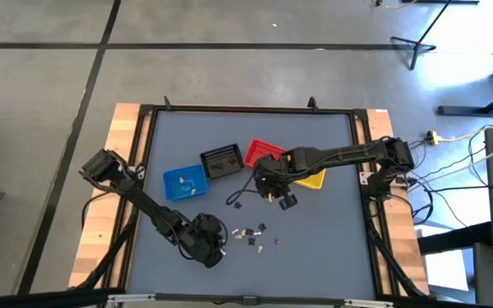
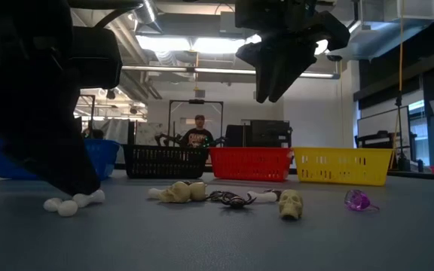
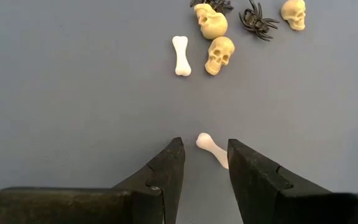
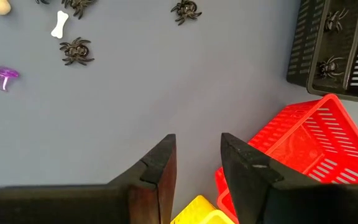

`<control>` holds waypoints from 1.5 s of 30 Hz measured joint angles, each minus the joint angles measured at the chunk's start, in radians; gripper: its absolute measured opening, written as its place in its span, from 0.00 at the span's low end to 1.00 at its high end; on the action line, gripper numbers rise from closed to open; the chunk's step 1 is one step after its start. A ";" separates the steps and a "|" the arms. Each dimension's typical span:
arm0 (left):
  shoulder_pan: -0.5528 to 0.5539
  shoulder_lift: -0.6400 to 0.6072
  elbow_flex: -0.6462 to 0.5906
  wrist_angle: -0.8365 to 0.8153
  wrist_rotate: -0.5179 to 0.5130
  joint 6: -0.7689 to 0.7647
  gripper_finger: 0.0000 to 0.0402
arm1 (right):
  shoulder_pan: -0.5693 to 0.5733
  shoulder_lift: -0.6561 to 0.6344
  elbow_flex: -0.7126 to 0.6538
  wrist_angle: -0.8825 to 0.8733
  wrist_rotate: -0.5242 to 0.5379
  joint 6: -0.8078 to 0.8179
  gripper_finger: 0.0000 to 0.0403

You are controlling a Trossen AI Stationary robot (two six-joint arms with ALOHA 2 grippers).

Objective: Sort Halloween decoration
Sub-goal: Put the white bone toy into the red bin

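The left gripper [image 3: 204,163] is low over the near part of the table [image 1: 332,248], fingers [image 3: 163,171] apart, with a white bone [image 3: 213,148] lying on the mat between the tips – nothing is clamped. In the low view that gripper [image 2: 70,177] is down at table level, with a white bone [image 2: 74,203] lying on the mat just beside its tip.

Just beyond that bone lies the cluster of trinkets [image 1: 251,233]: another bone [image 3: 181,55], three cream skulls [image 3: 220,55], and black spiders [image 3: 258,22]. The low view shows them in a row, with a purple trinket [image 2: 359,200] at the right end.

Farther back stand the baskets: blue [image 1: 184,181], black [image 1: 222,162], red [image 1: 262,152], and yellow [image 1: 312,180]. The black one holds spiders [image 4: 332,65]; the blue one holds a few pale pieces.

The right gripper [image 4: 197,163] hangs above the table's middle, near the red and yellow baskets, its fingers apart and empty – the low view shows it [image 2: 273,86] well clear of the surface. Below it, loose spiders [image 4: 76,51] and a bone [image 4: 59,23] lie on the mat.

A person [image 2: 199,134] stands in the room behind the table.
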 joint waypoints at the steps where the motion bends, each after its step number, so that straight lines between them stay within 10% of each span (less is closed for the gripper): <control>1: 0.000 0.000 0.000 0.000 0.000 0.001 0.30 | 0.000 0.000 0.000 0.000 0.000 0.000 0.31; 27: 0.002 -0.040 0.041 -0.012 0.018 0.001 0.30 | 0.000 0.000 0.000 0.002 0.000 0.000 0.31; 45: 0.081 -0.042 0.187 -0.110 0.394 -0.219 0.30 | 0.000 0.000 0.000 0.019 0.000 -0.003 0.31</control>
